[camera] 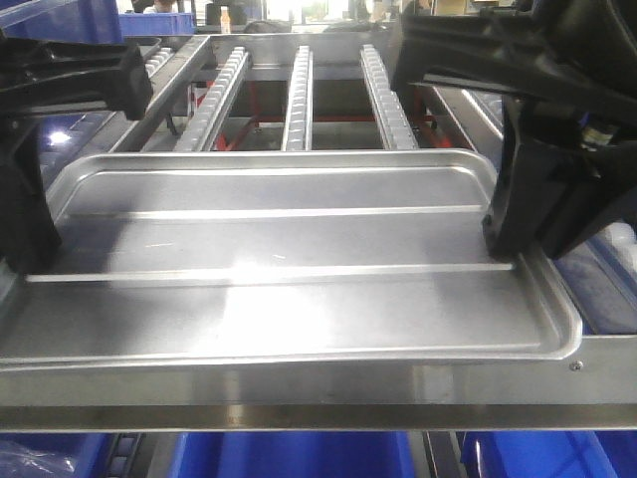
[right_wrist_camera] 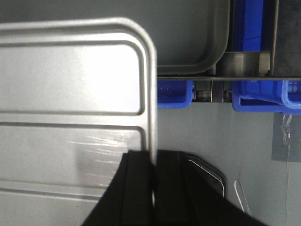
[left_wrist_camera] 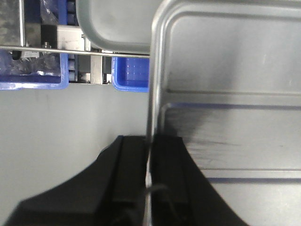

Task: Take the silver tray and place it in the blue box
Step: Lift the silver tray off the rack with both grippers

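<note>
Roller rails point(camera: 299, 100) back a likely stiff, slick silver tray point(camera: 289, 299), end rims clamped by left fingers point(left_wrist_camera: 131, 181) and right fingers point(right_wrist_camera: 136, 190).

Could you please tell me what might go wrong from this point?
1. The left gripper and right gripper each pinch only the thin rim of the tray, so it may slip or tilt.
2. The grey tray shows just beyond its corner; a swing might catch it.
</note>
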Action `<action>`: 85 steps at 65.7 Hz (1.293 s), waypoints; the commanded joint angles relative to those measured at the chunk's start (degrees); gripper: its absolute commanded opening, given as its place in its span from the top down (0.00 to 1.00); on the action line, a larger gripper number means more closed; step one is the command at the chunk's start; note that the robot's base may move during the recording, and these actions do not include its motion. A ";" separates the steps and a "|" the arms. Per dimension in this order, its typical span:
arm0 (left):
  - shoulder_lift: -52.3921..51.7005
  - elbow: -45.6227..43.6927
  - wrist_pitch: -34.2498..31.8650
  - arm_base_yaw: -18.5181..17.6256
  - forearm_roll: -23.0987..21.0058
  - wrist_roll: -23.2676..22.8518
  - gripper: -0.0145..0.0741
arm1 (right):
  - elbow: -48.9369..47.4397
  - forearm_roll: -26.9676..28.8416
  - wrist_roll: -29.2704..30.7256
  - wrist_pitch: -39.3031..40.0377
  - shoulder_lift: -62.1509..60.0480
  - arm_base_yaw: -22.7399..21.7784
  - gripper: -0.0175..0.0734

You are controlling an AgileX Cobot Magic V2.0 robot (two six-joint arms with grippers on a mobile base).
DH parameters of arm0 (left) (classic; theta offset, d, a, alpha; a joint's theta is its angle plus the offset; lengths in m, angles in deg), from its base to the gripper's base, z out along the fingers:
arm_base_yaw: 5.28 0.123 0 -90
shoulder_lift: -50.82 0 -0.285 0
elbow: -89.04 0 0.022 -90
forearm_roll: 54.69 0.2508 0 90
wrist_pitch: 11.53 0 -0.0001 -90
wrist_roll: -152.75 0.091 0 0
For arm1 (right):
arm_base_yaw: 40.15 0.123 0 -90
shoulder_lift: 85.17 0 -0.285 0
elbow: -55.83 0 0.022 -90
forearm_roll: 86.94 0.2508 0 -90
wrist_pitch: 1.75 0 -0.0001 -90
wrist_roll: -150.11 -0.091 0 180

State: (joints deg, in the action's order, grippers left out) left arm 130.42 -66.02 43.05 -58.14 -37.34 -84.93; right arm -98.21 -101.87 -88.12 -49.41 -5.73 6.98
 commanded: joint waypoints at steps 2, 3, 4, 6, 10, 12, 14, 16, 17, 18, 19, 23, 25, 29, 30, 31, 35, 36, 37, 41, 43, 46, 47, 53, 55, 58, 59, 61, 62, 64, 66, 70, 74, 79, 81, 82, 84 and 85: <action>-1.66 -1.29 -0.24 -0.41 2.13 -0.73 0.84 | -1.52 -2.61 -0.16 1.30 -1.72 0.06 0.74; -1.66 -1.29 -0.24 -0.41 2.13 -0.73 0.84 | -1.52 -2.61 -0.16 1.30 -1.72 0.06 0.74; -1.66 -1.29 -0.24 -0.41 2.13 -0.73 0.84 | -1.52 -2.61 -0.16 1.25 -1.71 0.06 0.74; -1.66 -1.29 -0.24 -0.41 2.13 -0.73 0.84 | -1.52 -2.61 -0.11 1.20 -1.71 0.06 0.74; -1.66 -1.40 -0.24 -0.41 2.13 -0.73 0.84 | -1.52 -2.61 -0.11 1.13 -1.71 0.06 0.74; -1.66 -1.40 -0.24 -0.41 2.13 -0.73 0.84 | -1.52 -2.61 -0.11 1.13 -1.71 0.06 0.74; -1.66 -1.40 -0.24 -0.41 2.13 -0.73 0.84 | -1.52 -2.61 -0.11 1.13 -1.71 0.06 0.74; -1.66 -1.52 -0.24 -0.41 2.13 -0.73 0.84 | -1.52 -2.61 -0.11 1.13 -1.71 0.06 0.74; -1.66 -1.52 -0.24 -0.41 2.13 -0.73 0.84 | -1.52 -2.61 -0.11 1.13 -1.71 0.06 0.74; -1.66 -1.52 -0.34 -0.41 2.13 -0.73 0.84 | -1.52 -2.61 -0.11 1.13 -1.71 0.06 0.74; -1.66 -1.52 -0.35 -0.41 2.13 -0.73 0.84 | -1.52 -2.61 -0.11 1.13 -1.71 0.06 0.74; -1.66 -1.52 -0.73 -0.41 2.03 -0.73 0.84 | -1.52 -2.61 -0.11 1.13 -1.71 0.06 0.74; -1.66 -1.52 -1.20 -0.41 1.92 -0.73 0.84 | -1.52 -2.61 -0.11 1.13 -1.71 0.06 0.74; -1.66 -1.52 -1.47 -0.41 1.79 -0.73 0.84 | -1.52 -2.67 -0.11 1.13 -1.68 0.06 0.74; -1.66 -1.52 -1.59 -0.41 1.79 -0.73 0.84 | -1.45 -2.79 -0.11 1.13 -1.65 0.06 0.74; -1.66 -1.52 -1.58 -0.41 1.79 -0.73 0.84 | -1.45 -2.79 -0.11 1.13 -1.59 0.06 0.74; -1.66 -1.52 -1.58 -0.41 1.79 -0.73 0.84 | -1.43 -2.94 -0.11 1.23 -1.31 0.06 0.74; -1.66 -1.52 -1.58 -0.41 1.79 -0.73 0.84 | -1.43 -2.94 -0.11 1.23 -1.18 0.06 0.74; -1.66 -1.52 -1.58 -0.41 1.79 -0.73 0.84 | -1.43 -2.94 -0.11 1.23 -1.18 0.06 0.74; -1.66 -1.52 -1.58 -0.41 1.79 -0.73 0.84 | -1.39 -2.94 -0.11 1.18 -0.65 0.06 0.74; -1.66 -1.52 -1.58 -0.41 1.79 -0.73 0.84 | -1.39 -2.94 -0.11 1.18 -0.32 0.06 0.74; -1.66 -1.52 -1.58 -0.41 1.79 -0.73 0.84 | -1.39 -2.94 -0.11 1.18 -0.05 0.06 0.74; -1.66 -1.52 -1.58 -0.41 1.79 -0.73 0.84 | -1.39 -2.94 -0.11 1.18 0.11 0.06 0.74; -1.66 -1.52 -1.58 -0.41 1.79 -0.73 0.84 | -1.39 -2.94 -0.11 1.23 0.71 0.06 0.74; -1.66 -1.52 -1.58 -0.41 1.79 -0.73 0.84 | -1.39 -2.94 -0.11 1.23 0.71 0.06 0.74; -1.66 -1.52 -1.58 -0.41 1.79 -0.73 0.84 | -1.39 -2.94 -0.11 1.23 0.71 0.06 0.74; -1.66 -1.52 -1.58 -0.41 1.79 -0.73 0.84 | -1.39 -2.94 -0.11 1.23 0.71 0.06 0.74; -1.66 -1.52 -1.58 -0.41 1.79 -0.73 0.84 | -1.39 -2.94 -0.11 1.23 0.71 0.06 0.74; -1.66 -1.52 -1.58 -0.41 1.79 -0.73 0.84 | -1.39 -2.94 -0.11 1.23 0.71 0.06 0.74; -1.66 -1.52 -1.58 -0.41 1.79 -0.73 0.84 | -1.39 -2.94 -0.11 1.23 0.71 0.06 0.74; -1.66 -1.52 -1.58 -0.41 1.79 -0.73 0.84 | -1.39 -2.94 -0.11 1.23 0.71 0.06 0.74; -1.66 -1.52 -1.58 -0.41 1.79 -0.73 0.84 | -1.39 -2.94 -0.11 1.17 0.72 0.06 0.74; -1.66 -1.52 -1.58 -0.41 1.79 -0.73 0.84 | -1.39 -2.94 -0.11 1.04 0.72 0.06 0.74; -1.66 -1.52 -0.90 -0.41 1.79 -0.73 0.84 | -1.39 -2.94 -0.11 0.97 0.72 0.06 0.74; -1.66 -1.52 -0.48 -0.41 1.79 -0.73 0.84 | -1.39 -2.94 -0.11 0.97 0.72 0.06 0.74; -1.66 -1.52 -0.31 -0.41 1.79 -0.73 0.84 | -1.39 -2.94 -0.11 0.97 0.72 0.06 0.74; -1.66 -1.52 -0.17 -0.41 1.79 -0.73 0.84 | -1.39 -2.94 -0.11 0.97 0.72 0.06 0.74; -1.66 -1.52 -0.04 -0.41 1.79 -0.73 0.84 | -1.39 -2.94 -0.11 0.97 0.72 0.06 0.74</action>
State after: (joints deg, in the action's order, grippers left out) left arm 130.42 -66.02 42.61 -58.14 -37.21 -85.15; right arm -98.17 -102.33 -88.39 -49.46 -3.81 6.98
